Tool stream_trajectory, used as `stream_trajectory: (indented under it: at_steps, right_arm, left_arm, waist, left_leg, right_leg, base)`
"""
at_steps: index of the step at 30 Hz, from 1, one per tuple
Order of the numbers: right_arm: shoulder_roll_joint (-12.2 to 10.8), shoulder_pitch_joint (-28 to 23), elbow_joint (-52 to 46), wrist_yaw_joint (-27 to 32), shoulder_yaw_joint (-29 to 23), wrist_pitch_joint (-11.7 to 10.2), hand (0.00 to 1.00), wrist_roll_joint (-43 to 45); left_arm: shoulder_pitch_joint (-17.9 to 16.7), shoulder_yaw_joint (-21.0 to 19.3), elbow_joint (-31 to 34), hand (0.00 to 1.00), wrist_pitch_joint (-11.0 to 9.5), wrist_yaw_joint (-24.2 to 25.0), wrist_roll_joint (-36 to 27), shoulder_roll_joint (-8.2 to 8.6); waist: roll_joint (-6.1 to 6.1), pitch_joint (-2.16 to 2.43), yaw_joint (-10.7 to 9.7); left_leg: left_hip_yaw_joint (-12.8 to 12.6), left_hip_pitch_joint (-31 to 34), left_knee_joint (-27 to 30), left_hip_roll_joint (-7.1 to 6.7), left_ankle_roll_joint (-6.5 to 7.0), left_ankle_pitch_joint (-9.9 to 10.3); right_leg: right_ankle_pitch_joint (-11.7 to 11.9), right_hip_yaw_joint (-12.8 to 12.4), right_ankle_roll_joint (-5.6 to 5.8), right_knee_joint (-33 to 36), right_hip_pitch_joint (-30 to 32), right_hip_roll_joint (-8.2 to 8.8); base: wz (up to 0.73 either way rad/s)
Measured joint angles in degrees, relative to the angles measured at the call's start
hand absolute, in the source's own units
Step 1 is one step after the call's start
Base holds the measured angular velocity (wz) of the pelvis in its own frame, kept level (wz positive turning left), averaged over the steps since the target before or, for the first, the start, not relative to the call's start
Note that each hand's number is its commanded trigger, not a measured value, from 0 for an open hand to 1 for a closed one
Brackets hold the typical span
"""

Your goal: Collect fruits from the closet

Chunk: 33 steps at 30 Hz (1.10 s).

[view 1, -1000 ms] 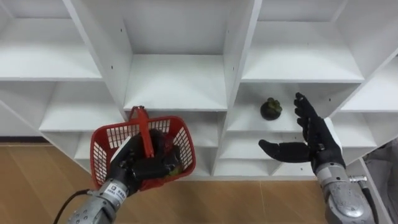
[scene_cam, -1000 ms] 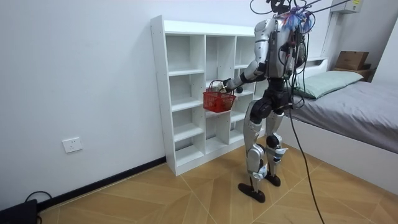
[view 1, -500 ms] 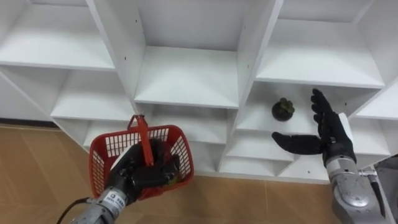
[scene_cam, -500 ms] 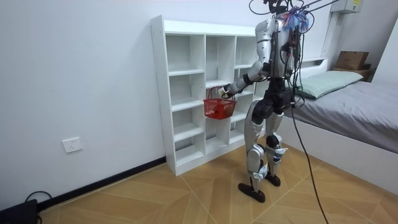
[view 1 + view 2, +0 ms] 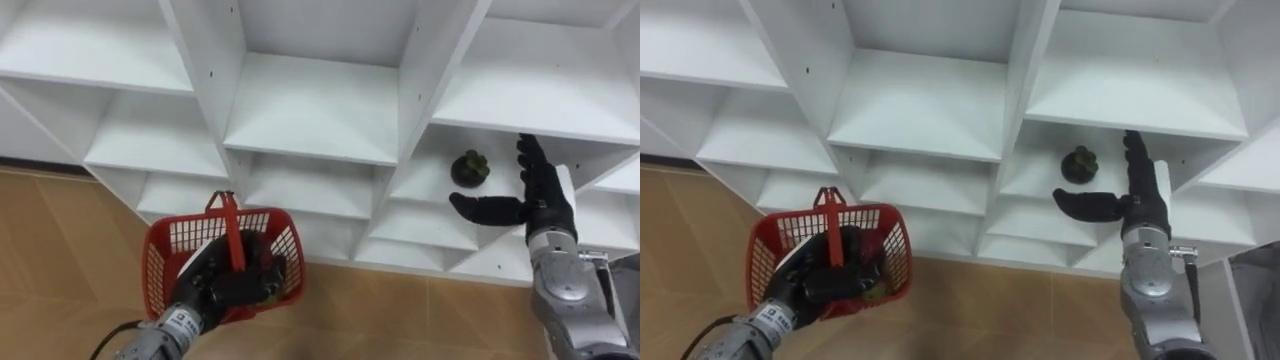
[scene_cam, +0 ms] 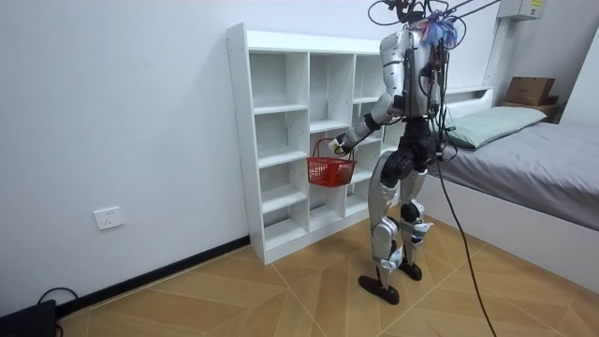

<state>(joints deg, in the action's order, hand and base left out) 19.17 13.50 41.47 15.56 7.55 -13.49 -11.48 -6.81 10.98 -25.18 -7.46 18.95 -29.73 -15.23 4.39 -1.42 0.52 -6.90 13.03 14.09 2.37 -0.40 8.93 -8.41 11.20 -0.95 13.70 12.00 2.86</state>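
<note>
A dark, round fruit point(image 5: 470, 168) with a green leafy cap lies on a shelf in the right column of the white closet point(image 5: 318, 112). My right hand point(image 5: 540, 205) is open just right of the fruit, fingers straight up and thumb reaching left below it, not touching. My left hand point(image 5: 215, 288) is shut on the red handle of a red plastic basket point(image 5: 165, 240), held low in front of the lower shelves. Dark items and something yellow-green point(image 5: 270, 290) lie in the basket, partly hidden by the hand. In the room view I stand upright facing the closet point(image 6: 281, 140), basket point(image 6: 329, 170) at hip height.
The closet's upright dividers point(image 5: 425, 70) wall in each compartment, and the other compartments hold nothing. Wooden floor point(image 5: 60, 230) runs under the basket. A bed point(image 6: 533, 154) stands close behind me on the room view's right, with a cardboard box point(image 6: 529, 90) beyond it.
The head camera has shifted, so the shelves sit higher and further right. My left arm has lowered the basket. My right hand has moved closer beside the fruit, still open.
</note>
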Motion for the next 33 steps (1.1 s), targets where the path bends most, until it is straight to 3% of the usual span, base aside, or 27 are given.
stream_trajectory:
  at_steps: [13,18,23,33]
  right_arm:
    - [0.66,6.24,3.24,2.04,0.01,0.50,0.00,-0.24]
    - [1.27,7.98,5.52,1.95,-0.03,1.15,0.00,-0.68]
    - [1.34,9.17,7.47,1.78,-0.02,2.65,0.00,-0.41]
    - [1.48,12.03,10.41,1.62,0.23,3.63,0.00,-0.68]
  left_arm:
    - [3.02,0.37,-2.60,1.00,0.53,-0.01,0.23,0.69]
    - [4.84,0.78,-2.54,1.00,0.62,0.09,0.67,1.17]
    - [5.09,1.19,-2.54,1.00,0.67,0.09,1.21,1.03]
    - [7.87,3.76,-2.54,1.00,1.03,0.05,1.16,0.24]
  waist:
    - [0.15,-0.18,2.13]
    - [1.38,-0.91,2.90]
    - [1.90,-1.14,3.13]
    - [1.85,-1.12,4.34]
  left_leg:
    - [0.67,4.76,1.65,0.22,0.26,-0.16]
    - [0.58,7.40,2.65,-0.12,0.86,-0.63]
    - [0.71,9.02,3.08,-0.73,1.40,-0.96]
    - [0.92,10.04,3.13,-1.06,1.60,-1.08]
  right_leg:
    - [0.02,1.75,-0.04,2.51,5.03,0.81]
    - [0.01,2.37,-0.05,3.65,7.43,1.60]
    - [-0.08,2.56,0.09,4.67,9.18,2.40]
    - [-0.26,3.15,0.36,5.13,10.08,2.89]
  base:
    - [0.01]
    - [0.04]
    - [0.06]
    - [0.03]
